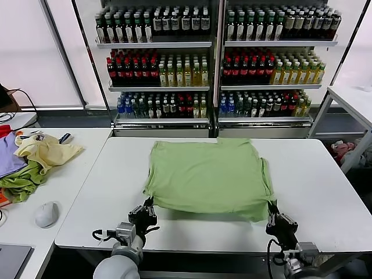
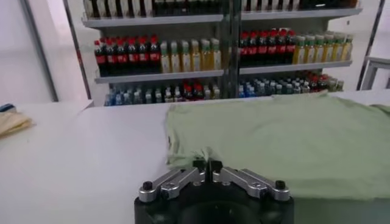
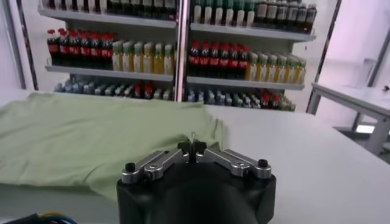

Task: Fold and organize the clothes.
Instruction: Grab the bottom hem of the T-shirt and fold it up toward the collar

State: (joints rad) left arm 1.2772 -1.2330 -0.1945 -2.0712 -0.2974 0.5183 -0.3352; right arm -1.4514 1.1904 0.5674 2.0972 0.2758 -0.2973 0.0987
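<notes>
- The shirt (image 1: 207, 176) is spread out in the middle of the white counter (image 1: 325, 192), printed side hidden, its near hem held up close to the counter's near edge.
- The left gripper (image 1: 148, 204) sits at the shirt's near left corner; its fingers (image 2: 199, 165) are pressed together on a pinch of the hem, which puckers up between them.
- The right gripper (image 1: 272, 207) sits at the near right corner, fingers (image 3: 184, 148) likewise clamped on the shirt's edge.
- Both grippers are raised, over the strip of bare counter between hem and counter edge.
- Bare counter runs wide on the shirt's left and right; next to none lies beyond its far edge.
- The far edge of the shirt is near the counter's far edge, with drink shelves (image 1: 215, 43) behind.
- A second counter (image 1: 81, 168) stands to the left, just beside, carrying a yellow garment (image 1: 46, 150), an olive cloth (image 1: 20, 183) and a mouse (image 1: 47, 214), all well apart from the shirt.
- Another table (image 1: 354, 99) stands far right.
</notes>
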